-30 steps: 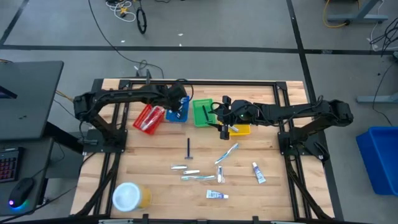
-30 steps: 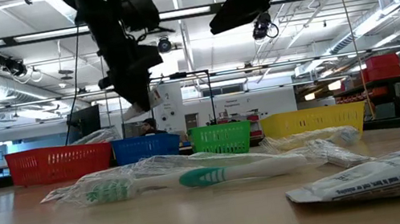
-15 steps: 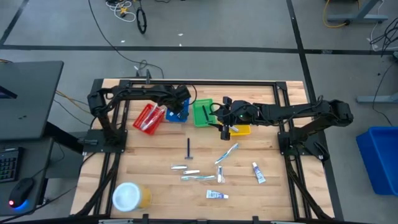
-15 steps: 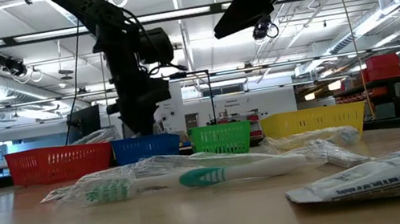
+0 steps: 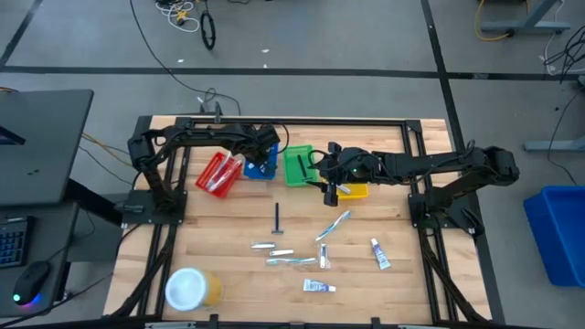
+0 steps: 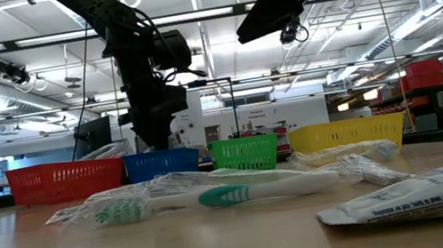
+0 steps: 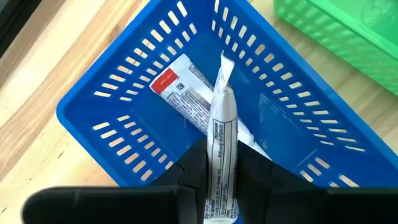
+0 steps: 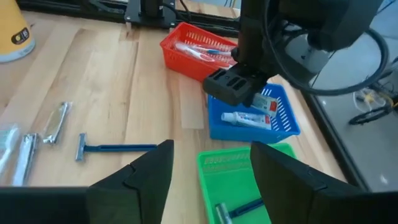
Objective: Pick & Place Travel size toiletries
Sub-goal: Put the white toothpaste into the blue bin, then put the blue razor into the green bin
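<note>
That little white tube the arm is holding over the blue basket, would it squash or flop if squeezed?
Probably a bit squashy: the white tube has a flat crimped end, like soft toothpaste packaging. Pinched between the left gripper jaws, it stands out straight, so likely not floppy. It looks light, and should land gently in the blue basket.

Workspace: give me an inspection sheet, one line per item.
Surface: wooden table, bare between the loose items.
Job's things: razor, toothbrushes and tubes loose on the table; one tube in the blue bin; red, green and yellow bins in a row.
Clutter: yellow jar.
Grippers: left gripper shut on a tube over the blue bin; right gripper open by the green bin.
Cables: on the floor.
Surroundings: blue crate, keyboard and mouse.
</note>
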